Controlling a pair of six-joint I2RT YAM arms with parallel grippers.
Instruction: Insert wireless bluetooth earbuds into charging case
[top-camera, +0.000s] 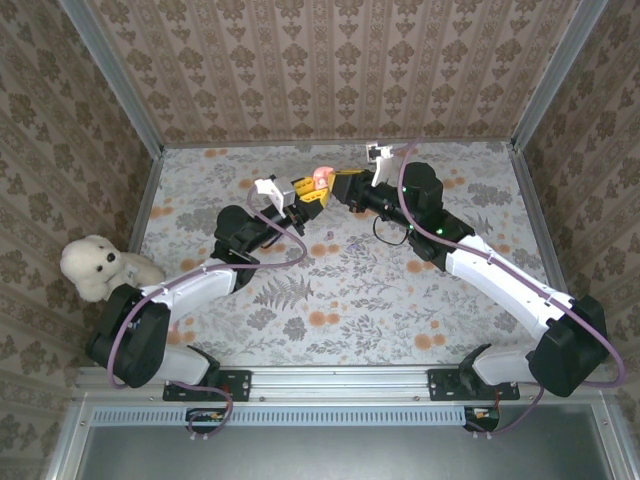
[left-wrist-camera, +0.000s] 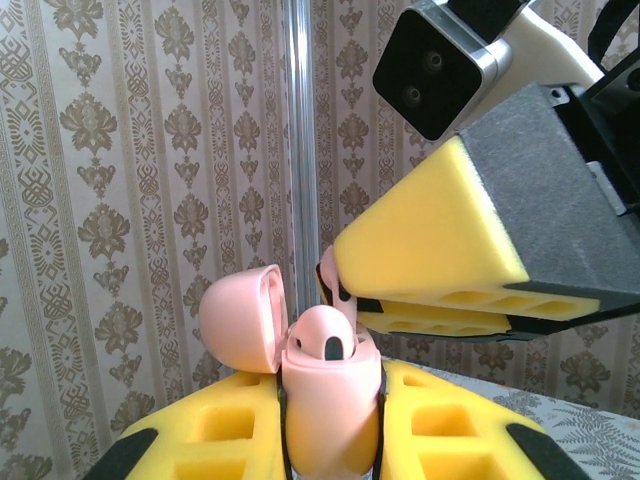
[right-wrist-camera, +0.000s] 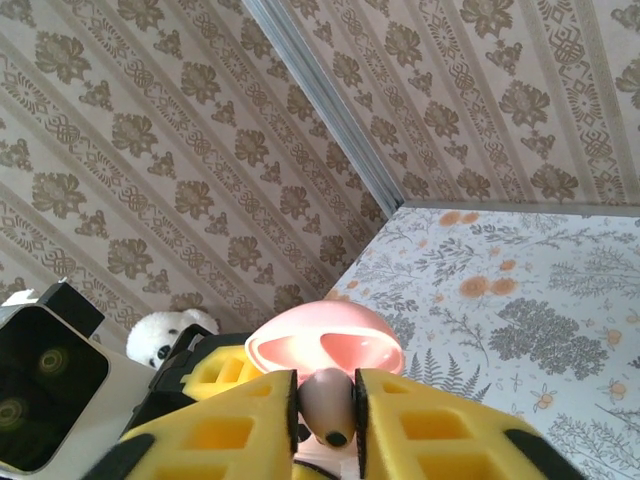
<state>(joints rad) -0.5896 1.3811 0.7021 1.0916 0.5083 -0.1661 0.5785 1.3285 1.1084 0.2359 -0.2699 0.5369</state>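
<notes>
In the left wrist view my left gripper (left-wrist-camera: 330, 435) is shut on the pink charging case (left-wrist-camera: 330, 400), held upright between its yellow foam fingers. The case lid (left-wrist-camera: 240, 318) hangs open to the left, and one pink earbud (left-wrist-camera: 325, 338) sits in the case. Just above the case, my right gripper (left-wrist-camera: 338, 295) pinches a second pink earbud (left-wrist-camera: 328, 272). From the right wrist view this earbud (right-wrist-camera: 328, 398) is held between the pads (right-wrist-camera: 400, 420), right below the open lid (right-wrist-camera: 325, 350). From above, both grippers (top-camera: 312, 190) (top-camera: 342, 186) meet at the case (top-camera: 320, 178), above the table's far middle.
A white teddy bear (top-camera: 98, 266) lies at the table's left edge. Patterned walls and metal posts enclose the table.
</notes>
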